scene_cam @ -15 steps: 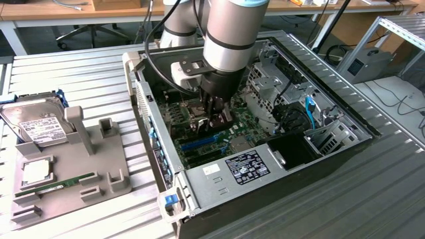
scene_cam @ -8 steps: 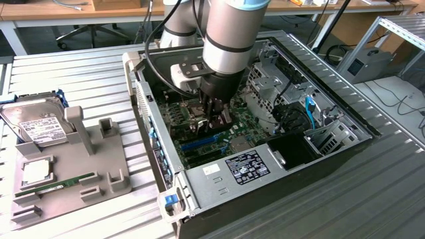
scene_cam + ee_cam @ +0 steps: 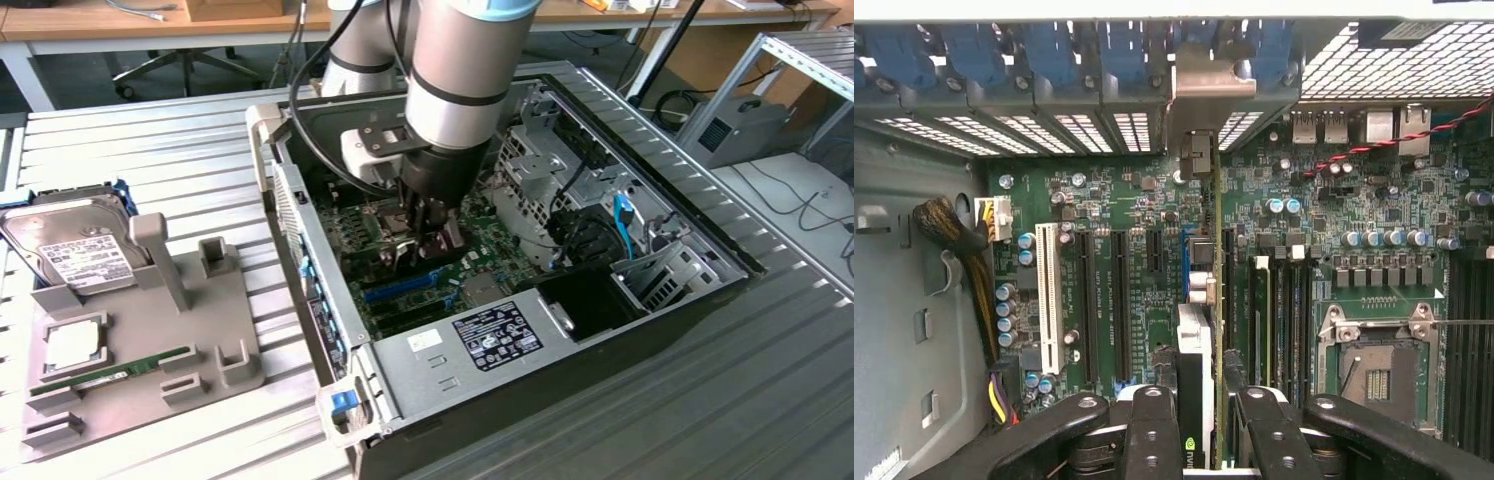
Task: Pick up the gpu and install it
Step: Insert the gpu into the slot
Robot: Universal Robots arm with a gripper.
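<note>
Starting at the exterior view's left: on the ribbed tabletop (image 3: 160,150) sits the gray holder (image 3: 200,330). The hard drive (image 3: 67,250) leans at its far end, a square processor chip (image 3: 74,342) lies nearer, and the thin memory stick (image 3: 114,370) lies just beside that.

Moving along to the middle, the open computer case (image 3: 414,345) lies on its side. My arm (image 3: 461,70) comes straight down into it. The claw (image 3: 427,240) is low over the motherboard (image 3: 1124,200), well inside the case walls.

On the wrist view I've got the claw (image 3: 1202,400) about a third open, with one finger (image 3: 1151,430) on each side of the gpu (image 3: 1194,345) and clamped on it. The card stands on edge, seen from above. It runs from between the fingers toward the back wall of the case, where its metal bracket (image 3: 1199,90) sits against the row of rear slot openings. It's lined up over the blue slot among the expansion slots. The white slot (image 3: 1049,300) is off to one side and the empty processor socket (image 3: 1379,365) is on the other. I can't tell whether the gold edge is fully down in the slot.

Over on the exterior view's right, inside the case, there's a blue cable (image 3: 621,215) and the metal drive cage (image 3: 661,275).
</note>
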